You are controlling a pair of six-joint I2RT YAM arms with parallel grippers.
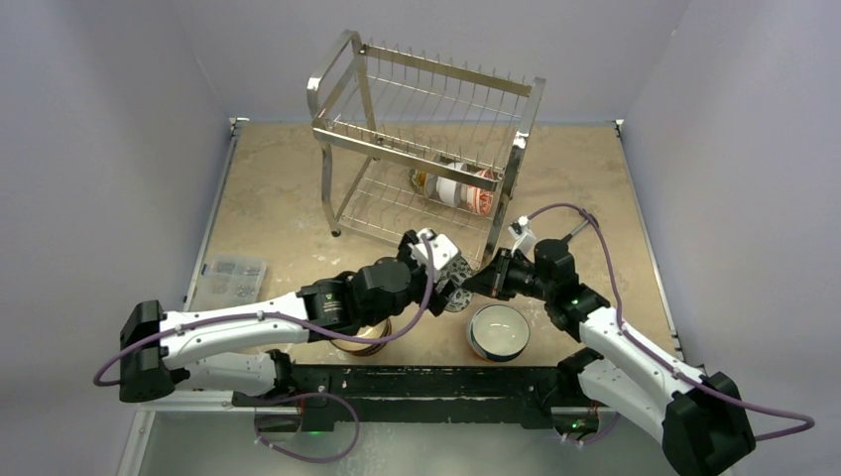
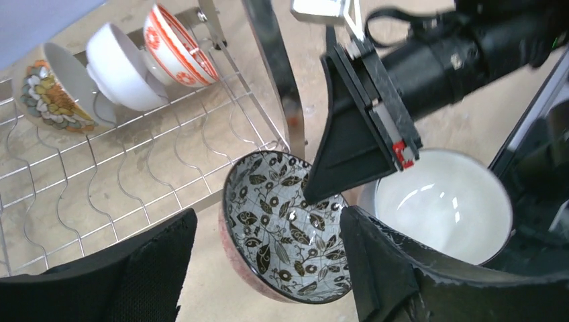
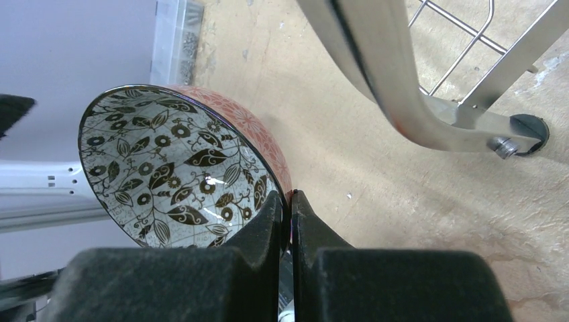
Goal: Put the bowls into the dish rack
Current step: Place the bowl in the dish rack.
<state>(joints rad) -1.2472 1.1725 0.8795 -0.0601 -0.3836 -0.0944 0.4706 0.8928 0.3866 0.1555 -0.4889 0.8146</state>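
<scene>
In the top external view, the tall two-tier chrome wire dish rack point(image 1: 426, 149) is standing toward the far edge of the worktop, about mid-width, and is carrying the loaded bowls point(image 1: 458, 186) at the right end of its lower tier. The left gripper point(image 1: 448, 288) and the right gripper point(image 1: 483, 282) are meeting near the middle of the worktop, just in front of the rack's near right leg. The small round leaf-patterned ceramic bowl point(image 1: 459, 298) is being held up between them, largely hidden. A round white ceramic bowl with a dark rim point(image 1: 498, 332) is resting toward the near edge, right of centre, and a round brown bowl point(image 1: 362, 344) is lying partly under the left arm. In the left wrist view, the left gripper is standing spread wide, its fingers point(image 2: 134, 275) flanking the leaf-patterned bowl without clamping it, while the right gripper is pinching that bowl's rim. Three loaded bowls are leaning on edge between the wires. In the right wrist view, the right gripper's fingers point(image 3: 248, 255) are pressing together on the rim, one inside and one against the red outer wall, and are holding the bowl steeply tilted beside the rack's foot point(image 3: 527, 131). Judged from these views, the glazed ceramic is rigid, slick, likely to chip and rather heavy for a single rim pinch. A deep grip across the wall at the rim is advisable, and contact with the chrome frame should be avoided.
</scene>
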